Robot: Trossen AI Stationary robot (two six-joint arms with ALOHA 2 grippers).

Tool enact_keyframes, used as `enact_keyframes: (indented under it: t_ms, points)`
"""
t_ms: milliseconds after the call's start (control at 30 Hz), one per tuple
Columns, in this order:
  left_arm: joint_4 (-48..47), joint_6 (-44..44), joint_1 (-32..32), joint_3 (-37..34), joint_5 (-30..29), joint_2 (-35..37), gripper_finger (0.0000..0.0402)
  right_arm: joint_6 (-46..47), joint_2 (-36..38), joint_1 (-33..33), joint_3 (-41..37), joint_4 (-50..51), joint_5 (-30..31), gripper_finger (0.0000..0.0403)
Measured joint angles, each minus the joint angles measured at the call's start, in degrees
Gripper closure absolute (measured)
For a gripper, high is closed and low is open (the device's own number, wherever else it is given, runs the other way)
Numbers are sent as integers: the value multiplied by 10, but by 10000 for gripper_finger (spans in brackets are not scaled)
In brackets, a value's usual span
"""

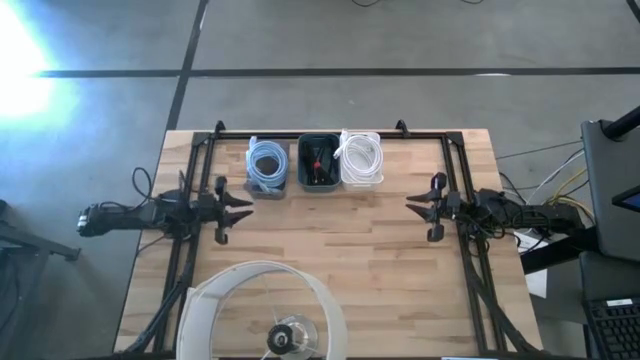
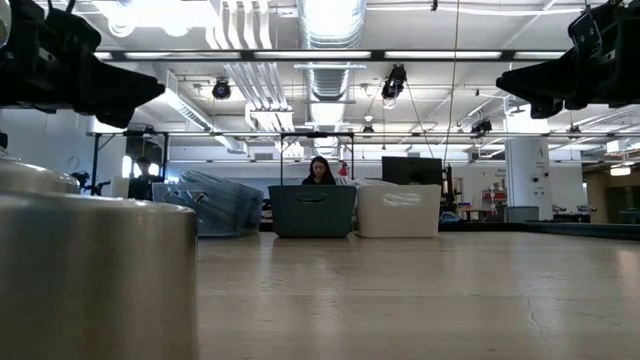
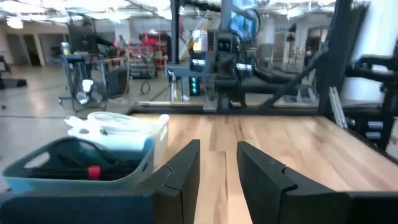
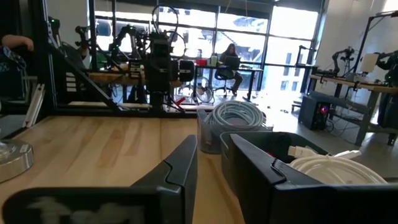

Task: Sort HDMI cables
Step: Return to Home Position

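Step in hand: homing the arms; the sorting itself looks finished. The left hand (image 1: 246, 207) sits at the left side of the desk (image 1: 330, 260), fingers parted and holding nothing. The right hand (image 1: 411, 207) mirrors it at the right side, also parted and empty. Both point toward the desk's middle, well apart from the bins.

All cables lie in bins along the far edge:
- light blue HDMI cables (image 1: 266, 163) coiled in the clear bin (image 1: 267, 191)
- black HDMI cables (image 1: 318, 162) in the dark bin (image 1: 319, 187) between the other two
- white HDMI cables (image 1: 362, 156) in the white bin (image 1: 362, 184)

No cable shows loose on the boards.

Count: three bins side by side, two arms, one pile of cable per bin. How many single cables make up each pile is hard to tell from above, probably a few each. One round white thing (image 1: 262, 300) stands at the near edge.

Next move, as I judge it: nothing to grasp. The arms only need to settle into rest, clear of the bins.
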State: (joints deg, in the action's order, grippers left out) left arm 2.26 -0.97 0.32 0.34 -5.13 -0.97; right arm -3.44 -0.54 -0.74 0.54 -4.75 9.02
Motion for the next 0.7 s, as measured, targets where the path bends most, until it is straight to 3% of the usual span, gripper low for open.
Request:
enact_keyframes:
  t_ms: [333,700]
  points:
    - [-7,-60,0,0,3,1,291,0,0,0,0,0,0,318]
    - [-6,-15,0,0,3,1,291,0,0,0,0,0,0,338]
